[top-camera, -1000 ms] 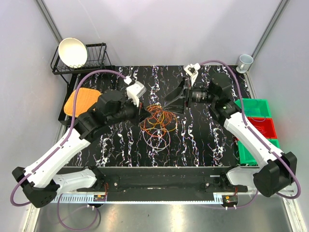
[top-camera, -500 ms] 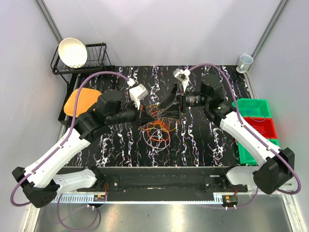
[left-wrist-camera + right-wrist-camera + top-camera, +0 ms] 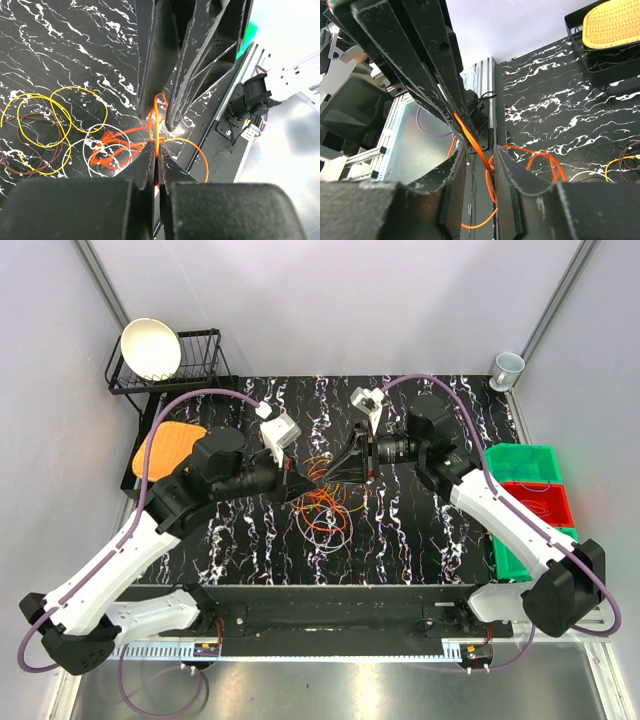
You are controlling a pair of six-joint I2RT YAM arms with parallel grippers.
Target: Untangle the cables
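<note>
One orange cable (image 3: 156,120) clamped in left tool (image 3: 155,152), right tool (image 3: 479,154) apart around it, cables (image 3: 325,512) partly hidden under both overhead

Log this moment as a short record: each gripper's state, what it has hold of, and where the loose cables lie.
left gripper: shut on the thin orange cable
right gripper: jaws apart, straddling that same orange cable right next to the left gripper's pinch, gaps showing beside the cable
slack cables: thin yellow cable loops lie flat on the black white-veined table
tangle: mid-table, just near of both grippers
progress: not yet untangled
</note>
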